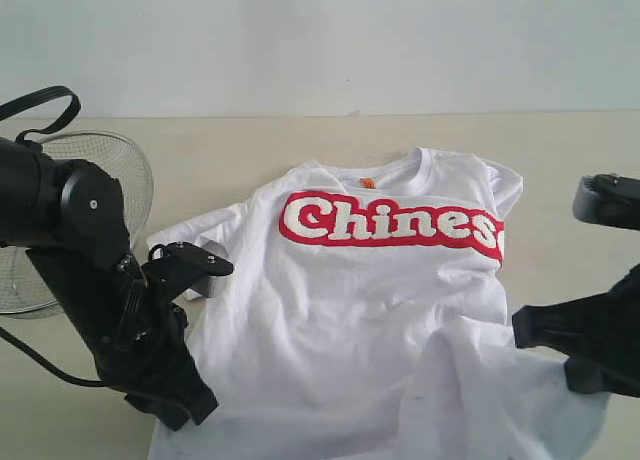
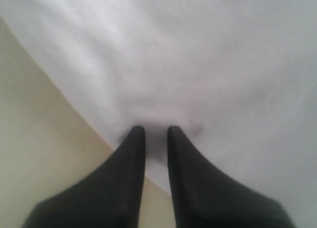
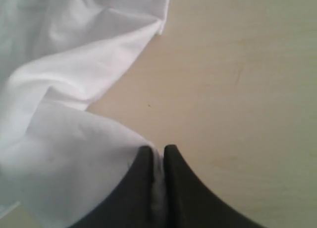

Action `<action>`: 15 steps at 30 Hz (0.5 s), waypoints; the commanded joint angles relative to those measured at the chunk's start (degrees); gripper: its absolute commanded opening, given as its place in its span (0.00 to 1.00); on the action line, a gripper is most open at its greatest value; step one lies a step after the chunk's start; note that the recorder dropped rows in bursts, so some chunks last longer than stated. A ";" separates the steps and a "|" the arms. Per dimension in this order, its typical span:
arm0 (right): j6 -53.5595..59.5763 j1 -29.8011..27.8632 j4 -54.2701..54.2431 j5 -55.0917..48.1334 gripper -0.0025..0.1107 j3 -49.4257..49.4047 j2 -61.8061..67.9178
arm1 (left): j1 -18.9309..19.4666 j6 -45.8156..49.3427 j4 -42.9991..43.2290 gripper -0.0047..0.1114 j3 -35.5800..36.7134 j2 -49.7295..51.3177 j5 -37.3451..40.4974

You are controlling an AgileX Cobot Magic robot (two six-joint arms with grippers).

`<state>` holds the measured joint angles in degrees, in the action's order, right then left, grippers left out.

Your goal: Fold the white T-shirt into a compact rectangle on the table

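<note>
The white T-shirt [image 1: 350, 300] lies chest-up on the table [image 1: 565, 155], red "Chines" lettering [image 1: 390, 222] and an orange neck tag [image 1: 367, 182] showing. My left gripper [image 1: 185, 405] sits at the shirt's lower left edge. In the left wrist view the gripper [image 2: 156, 131] has its black fingers nearly together on the cloth edge [image 2: 198, 64]. My right gripper [image 1: 522, 328] holds the lower right part of the shirt, bunched and raised off the table. In the right wrist view the gripper [image 3: 157, 149] pinches a strip of white fabric [image 3: 74, 158].
A round wire-mesh basket [image 1: 100, 180] stands at the left behind the left arm. Bare beige tabletop [image 3: 237, 79] lies to the right of the shirt and along the back by the white wall.
</note>
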<state>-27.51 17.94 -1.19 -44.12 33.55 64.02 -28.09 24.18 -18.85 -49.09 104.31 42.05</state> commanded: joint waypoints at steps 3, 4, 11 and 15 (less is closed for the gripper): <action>-0.40 -0.23 5.45 -9.12 0.02 -0.38 -2.31 | -0.46 -0.65 0.48 0.18 -0.26 -0.67 0.25; -0.40 -0.23 6.40 -10.57 0.02 -0.38 -2.76 | -0.46 -0.65 0.48 0.18 -0.26 -0.67 0.25; -0.21 -0.23 9.97 -15.64 0.02 -0.38 -2.77 | -0.46 -0.65 0.48 0.18 -0.26 -0.67 0.25; -0.01 -0.23 13.73 -19.14 0.02 -0.38 -2.77 | -0.46 -0.65 0.48 0.18 -0.26 -0.67 0.25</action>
<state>-27.74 17.94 9.55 -60.42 33.43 61.84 -28.09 24.18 -18.85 -49.09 104.31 42.14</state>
